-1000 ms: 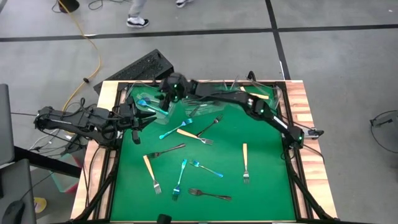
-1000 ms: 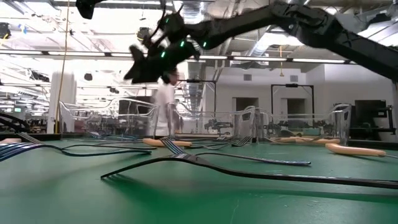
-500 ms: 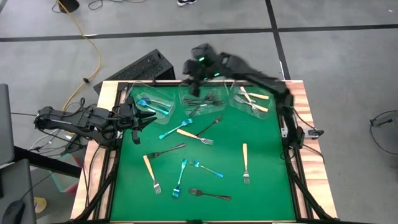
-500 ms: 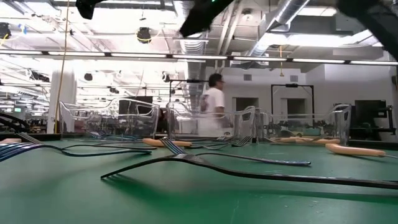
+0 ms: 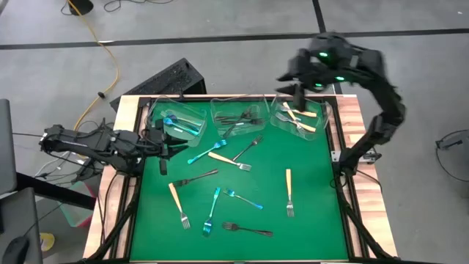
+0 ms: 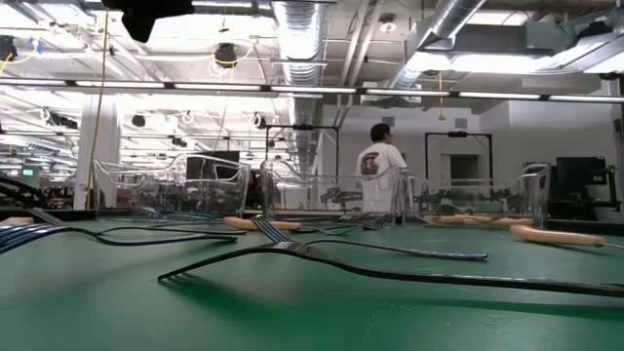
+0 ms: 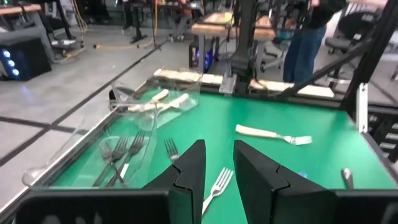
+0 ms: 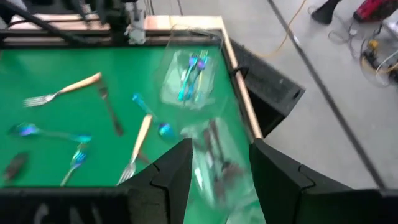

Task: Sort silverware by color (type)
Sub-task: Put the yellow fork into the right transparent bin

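Green counter (image 5: 308, 205) holds loose forks (image 5: 220, 192) in blue, dark and cream scattered mid-mat, with more sorted in three clear tubs (image 5: 238, 117) along the far edge. Right gripper (image 5: 297, 86) hangs high over the far right tub, jaws apart and empty. Left gripper (image 5: 163, 144) hovers raised by the left edge near the blue tub, jaws slightly parted, holding nothing.

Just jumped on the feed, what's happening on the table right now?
Fork sorting is midway. Three clear tubs along the far edge already hold forks: blue ones on the left, dark ones in the middle, cream-handled ones on the right. About ten forks of all three kinds are loose on the green mat. The right pincer is raised over the right-hand tub, open and empty. The left pincer waits raised near the left edge beside the blue tub, holding nothing. A person walks in the background.
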`<action>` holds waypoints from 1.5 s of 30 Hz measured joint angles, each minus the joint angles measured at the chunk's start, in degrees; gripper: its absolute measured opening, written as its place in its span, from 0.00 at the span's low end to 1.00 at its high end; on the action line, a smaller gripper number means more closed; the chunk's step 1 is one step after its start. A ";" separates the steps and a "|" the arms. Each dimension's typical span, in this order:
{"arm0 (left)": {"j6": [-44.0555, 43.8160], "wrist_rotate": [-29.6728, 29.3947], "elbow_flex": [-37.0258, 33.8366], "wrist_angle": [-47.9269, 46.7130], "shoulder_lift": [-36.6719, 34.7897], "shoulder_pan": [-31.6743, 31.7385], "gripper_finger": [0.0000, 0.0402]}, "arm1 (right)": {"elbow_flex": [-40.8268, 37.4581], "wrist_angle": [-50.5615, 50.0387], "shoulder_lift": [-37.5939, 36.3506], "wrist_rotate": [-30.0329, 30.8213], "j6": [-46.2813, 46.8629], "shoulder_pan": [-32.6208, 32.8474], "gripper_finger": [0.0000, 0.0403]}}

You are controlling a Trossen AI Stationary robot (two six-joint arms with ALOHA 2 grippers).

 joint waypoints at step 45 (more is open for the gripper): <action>-1.57 4.35 -0.02 3.21 4.70 0.00 0.17 | -84.02 50.96 -47.22 4.30 16.09 10.85 0.45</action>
